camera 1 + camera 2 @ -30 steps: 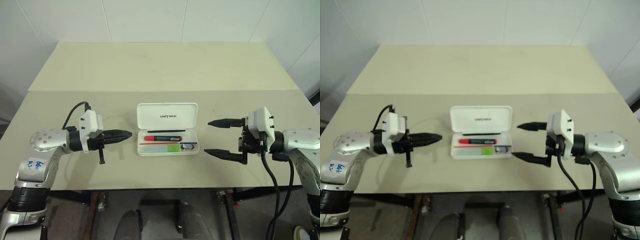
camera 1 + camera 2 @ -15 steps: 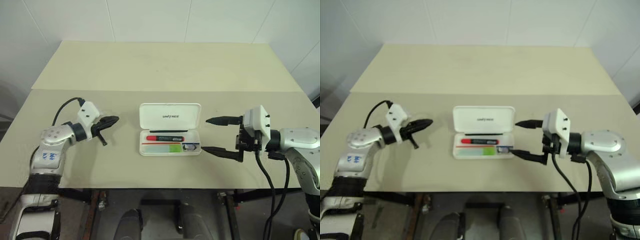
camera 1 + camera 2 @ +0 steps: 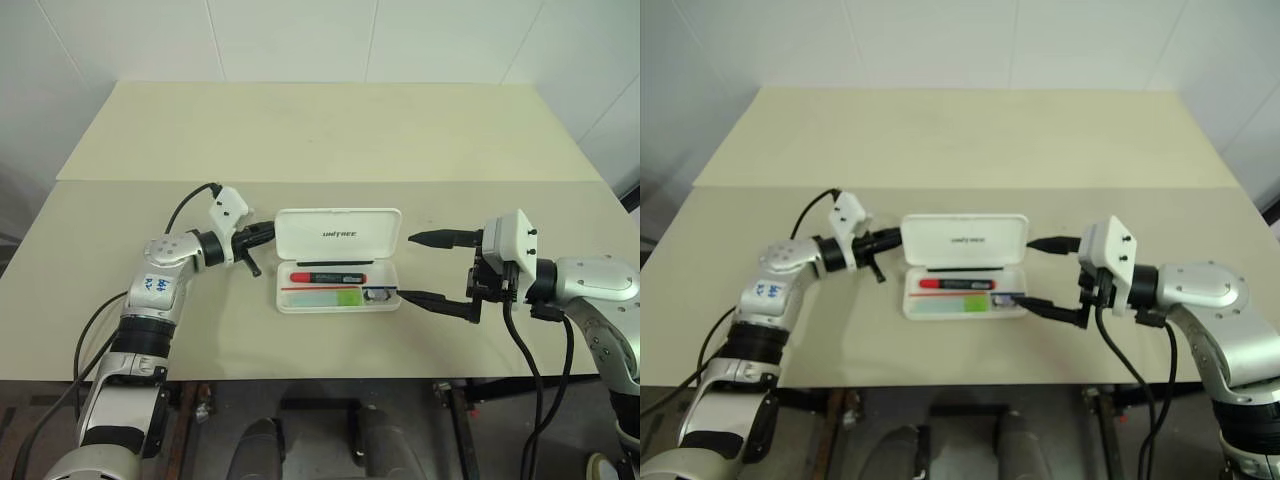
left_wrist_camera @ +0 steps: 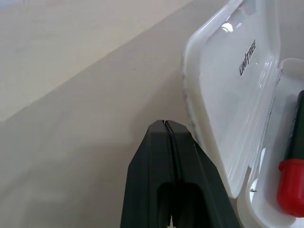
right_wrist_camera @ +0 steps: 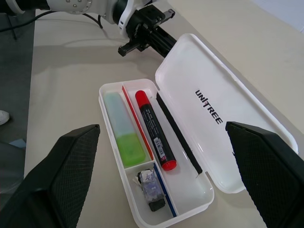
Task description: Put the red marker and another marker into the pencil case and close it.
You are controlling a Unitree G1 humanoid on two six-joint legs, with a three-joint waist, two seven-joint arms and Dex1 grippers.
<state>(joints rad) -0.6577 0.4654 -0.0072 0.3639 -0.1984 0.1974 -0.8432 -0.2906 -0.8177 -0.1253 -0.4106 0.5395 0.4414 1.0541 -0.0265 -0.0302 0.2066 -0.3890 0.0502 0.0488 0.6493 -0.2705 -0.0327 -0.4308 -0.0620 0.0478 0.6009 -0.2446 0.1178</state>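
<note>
Pencil case open, long axis left-right; red marker parallel inside. Left gripper closed, apparently touching lid; right gripper open.

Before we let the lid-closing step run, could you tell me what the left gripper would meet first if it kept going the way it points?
Most likely the raised lid of the pencil case: the shut left gripper points at the lid's left edge.

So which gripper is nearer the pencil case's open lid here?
Left. The left gripper, shut, is right at the left end of the lid; the right gripper, open, is off the pencil case's right end.
</note>
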